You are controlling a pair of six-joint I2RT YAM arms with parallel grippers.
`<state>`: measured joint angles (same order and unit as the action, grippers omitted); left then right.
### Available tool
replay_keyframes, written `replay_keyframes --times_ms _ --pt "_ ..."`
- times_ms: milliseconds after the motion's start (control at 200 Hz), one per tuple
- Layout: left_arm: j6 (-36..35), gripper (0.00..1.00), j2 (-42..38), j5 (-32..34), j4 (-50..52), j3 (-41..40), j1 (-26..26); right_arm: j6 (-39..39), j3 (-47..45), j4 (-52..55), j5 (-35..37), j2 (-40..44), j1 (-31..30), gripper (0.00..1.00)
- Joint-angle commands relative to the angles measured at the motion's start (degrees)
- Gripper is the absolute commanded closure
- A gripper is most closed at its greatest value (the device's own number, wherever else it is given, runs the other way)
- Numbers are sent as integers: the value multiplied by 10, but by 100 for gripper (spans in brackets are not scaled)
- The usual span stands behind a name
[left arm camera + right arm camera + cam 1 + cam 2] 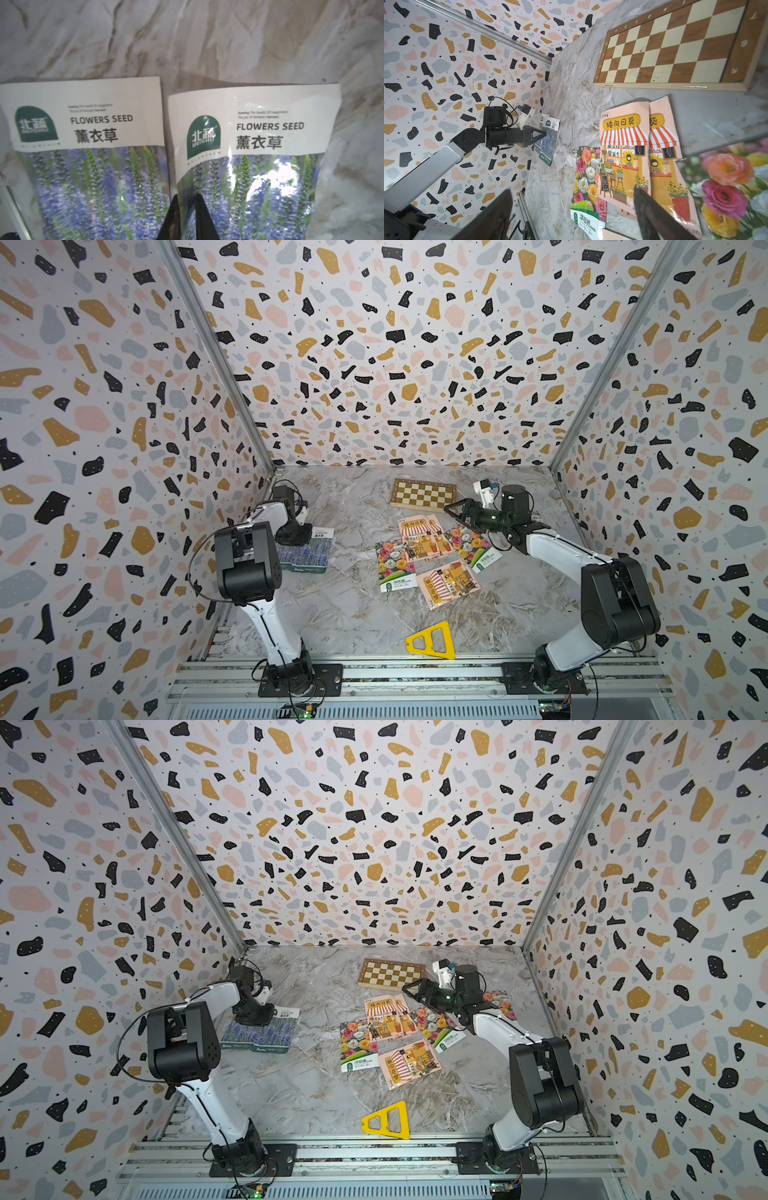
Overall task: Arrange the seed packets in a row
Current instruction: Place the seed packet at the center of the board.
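Yellow triangle at front. L pincer nearly closed at edge of a lavender packet, grip unclear; twin just beside. R pincer wide, empty, over overlapping pink packets & flower packets, middle of desk.

Grey marble-pattern tabletop. Terrazzo-print walls rise on three sides of it; aluminium rails along its near edge.

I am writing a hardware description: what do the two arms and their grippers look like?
The left arm and right arm have white links, bulky black joints and loose black cables. The left gripper and right gripper carry black triangular fingers.
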<state>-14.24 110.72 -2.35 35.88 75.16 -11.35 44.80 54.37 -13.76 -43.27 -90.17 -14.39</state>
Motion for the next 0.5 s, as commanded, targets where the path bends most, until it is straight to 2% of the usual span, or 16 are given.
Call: replay_keyframes --times_ms 0,390,496 --pt "-7 85 7 12 1 14 -2 0 0 -10 -9 0 -2 9" --pt "-12 83 23 36 8 31 -2 -3 1 -5 -7 -8 -2 9" --pt "-11 80 21 41 7 35 -2 -2 1 -4 -7 -9 -2 9"
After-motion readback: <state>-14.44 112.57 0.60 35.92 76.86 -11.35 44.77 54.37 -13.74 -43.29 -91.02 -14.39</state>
